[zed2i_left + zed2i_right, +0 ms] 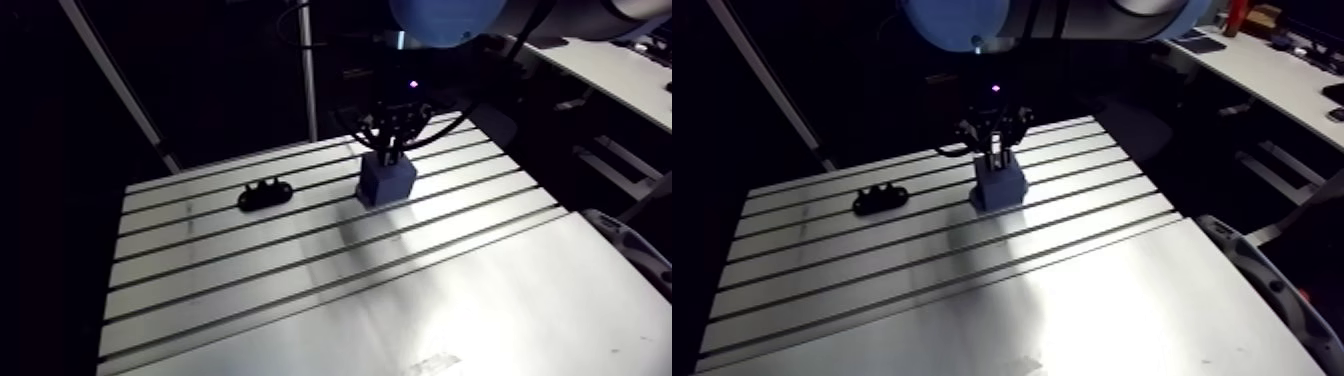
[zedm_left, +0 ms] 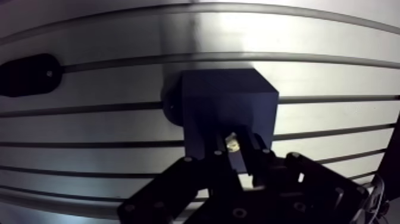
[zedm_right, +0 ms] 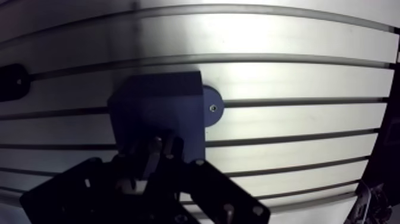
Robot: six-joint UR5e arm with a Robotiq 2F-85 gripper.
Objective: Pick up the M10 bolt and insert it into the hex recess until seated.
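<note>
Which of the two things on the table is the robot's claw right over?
The blue block: the gripper, shut on a bolt, is right above it. The flat black holder lies off to one side, with nothing over it.

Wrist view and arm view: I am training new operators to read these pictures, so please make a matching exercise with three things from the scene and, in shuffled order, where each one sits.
Things
1. dark blue cube-shaped block
2. black oblong fixture
3. small metallic bolt

Places
A. pinched between the fingers of the hand
B. lying on the slotted aluminium table, apart from the block and the hand
C. standing on the table right under the hand

Pairs: 1-C, 2-B, 3-A
</note>
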